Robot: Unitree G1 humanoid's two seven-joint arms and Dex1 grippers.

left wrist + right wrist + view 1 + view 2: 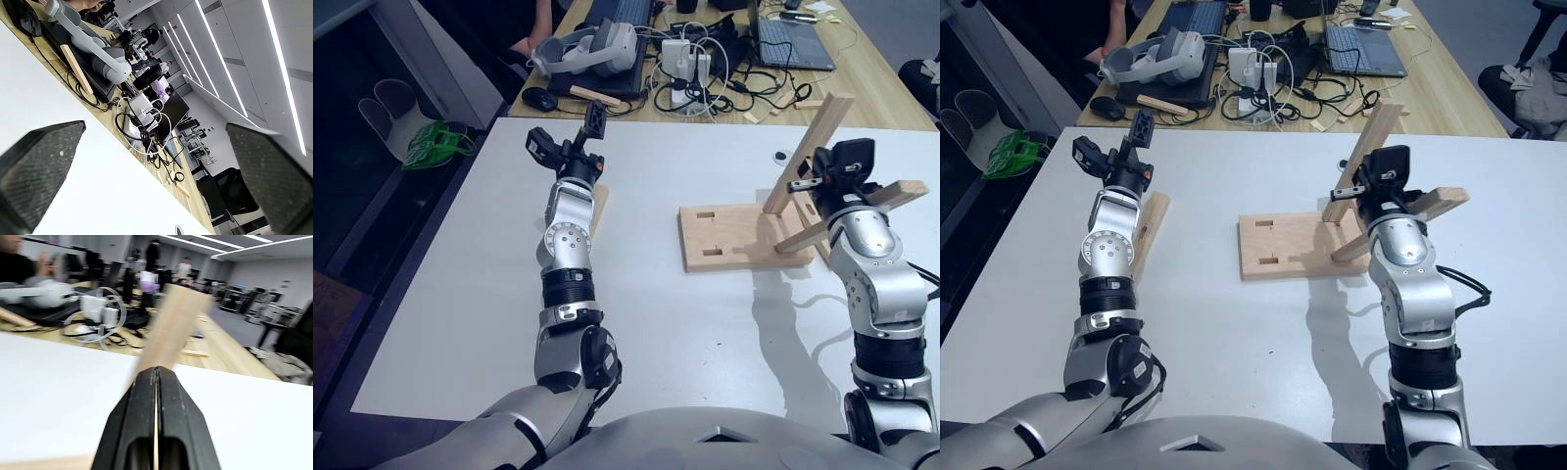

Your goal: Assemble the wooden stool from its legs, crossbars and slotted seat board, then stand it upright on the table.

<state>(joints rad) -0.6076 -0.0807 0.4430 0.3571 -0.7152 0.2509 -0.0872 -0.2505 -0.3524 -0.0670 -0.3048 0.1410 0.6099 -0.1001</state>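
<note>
Leg (822, 132) aslant on seat board (729, 240), just beyond closed right claw (156, 372)

a pale wooden seat board (724, 238) lies flat at centre right of the frame, two rectangular slots showing near its left edge. one leg (811, 149) rises from its right end, leaning toward the upper right. a second bar (899, 192) slants lower beside it. another wooden piece (1154, 223) lies loose at centre left.

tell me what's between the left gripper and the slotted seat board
A loose wooden piece: in the left eye view, it and bare white table separate the left gripper from the seat board.
</note>
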